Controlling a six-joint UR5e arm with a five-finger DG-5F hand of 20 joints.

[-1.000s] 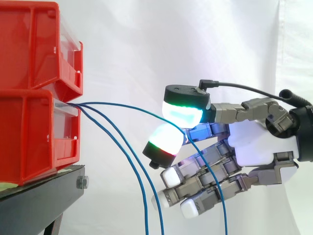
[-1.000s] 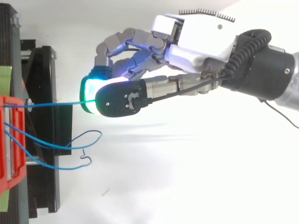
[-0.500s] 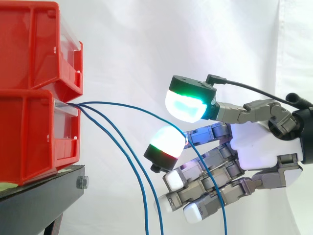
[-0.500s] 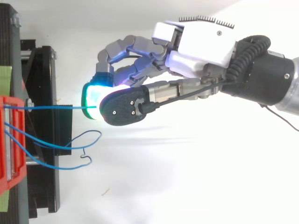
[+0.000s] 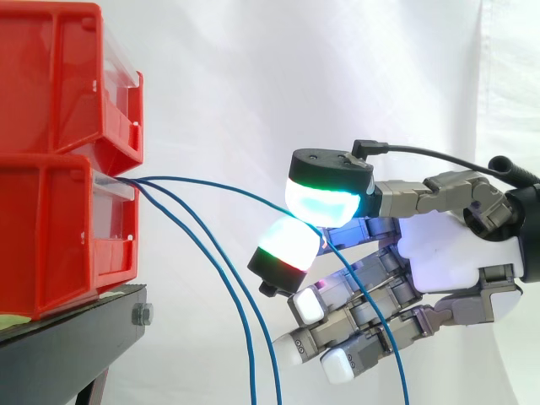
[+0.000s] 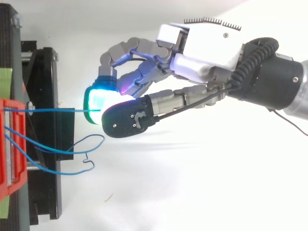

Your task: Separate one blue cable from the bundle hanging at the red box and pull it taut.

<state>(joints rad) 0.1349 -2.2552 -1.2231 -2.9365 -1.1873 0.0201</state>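
Note:
Three blue cables come out of the front of the lower red bin (image 5: 51,228). One blue cable (image 5: 228,187) arcs right to my hand (image 5: 447,253) and runs between the green-glowing thumb pad (image 5: 325,198) and a white-and-red fingertip (image 5: 287,246), which press together on it. Its tail hangs down in front of the other curled fingers. From above, this cable (image 6: 48,110) runs nearly straight from the bin (image 6: 9,144) to the hand (image 6: 207,43). The other two cables (image 5: 219,270) hang loose to the left of the hand, apart from it.
A second red bin (image 5: 51,76) is stacked on the lower one. Both rest on the black stand (image 5: 76,337), whose frame (image 6: 48,183) lies under the loose cable loops (image 6: 72,149). A white curtain is behind.
The thumb pad, lifted off the fingertip half a second ago, has come back down onto it with the cable between. The cable's hanging tail has swung slightly right.

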